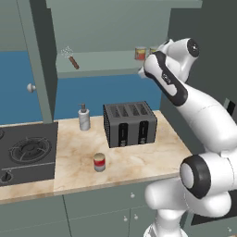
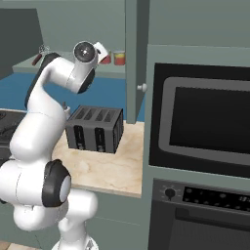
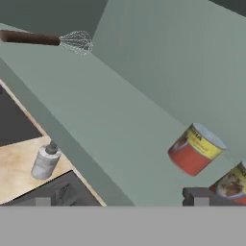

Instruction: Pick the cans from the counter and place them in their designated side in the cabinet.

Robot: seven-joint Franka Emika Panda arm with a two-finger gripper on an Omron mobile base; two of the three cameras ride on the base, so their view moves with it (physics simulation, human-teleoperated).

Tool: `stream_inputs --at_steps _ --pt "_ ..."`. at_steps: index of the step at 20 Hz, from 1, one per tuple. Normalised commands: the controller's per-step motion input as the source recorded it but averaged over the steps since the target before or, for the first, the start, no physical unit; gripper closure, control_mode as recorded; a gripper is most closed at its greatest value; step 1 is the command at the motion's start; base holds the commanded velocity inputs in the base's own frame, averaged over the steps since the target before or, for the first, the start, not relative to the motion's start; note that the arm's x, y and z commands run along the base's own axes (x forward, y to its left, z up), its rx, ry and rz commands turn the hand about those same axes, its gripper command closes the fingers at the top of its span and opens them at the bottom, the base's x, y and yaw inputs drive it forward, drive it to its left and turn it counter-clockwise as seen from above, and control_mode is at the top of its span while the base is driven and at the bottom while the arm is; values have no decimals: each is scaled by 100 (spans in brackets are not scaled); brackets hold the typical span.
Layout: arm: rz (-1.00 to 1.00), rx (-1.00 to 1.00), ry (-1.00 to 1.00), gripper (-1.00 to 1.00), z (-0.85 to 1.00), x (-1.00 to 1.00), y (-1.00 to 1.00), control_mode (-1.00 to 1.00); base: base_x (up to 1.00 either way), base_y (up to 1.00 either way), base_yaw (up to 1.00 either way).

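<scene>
Flat, even rendered light, soft faint shadows, no glare; all views are coarse and slightly blurred throughout.

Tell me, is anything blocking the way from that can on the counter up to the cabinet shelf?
The toaster stands on the counter behind the can, below the shelf, so the can would have to be lifted over or around it. The cabinet is open at the front, with two cans already on its right side.
</scene>
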Motion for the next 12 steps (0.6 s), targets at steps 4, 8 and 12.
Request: stream_inputs --at_steps 4,8,12 --pt "0 -1 0 -100 -7 -67 11 -100 0 0 0" --pt "0 0 0 -100 -7 -73 21 -100 0 0 0" --pt "-4 7 0 -100 -2 -66 21 -100 0 0 0"
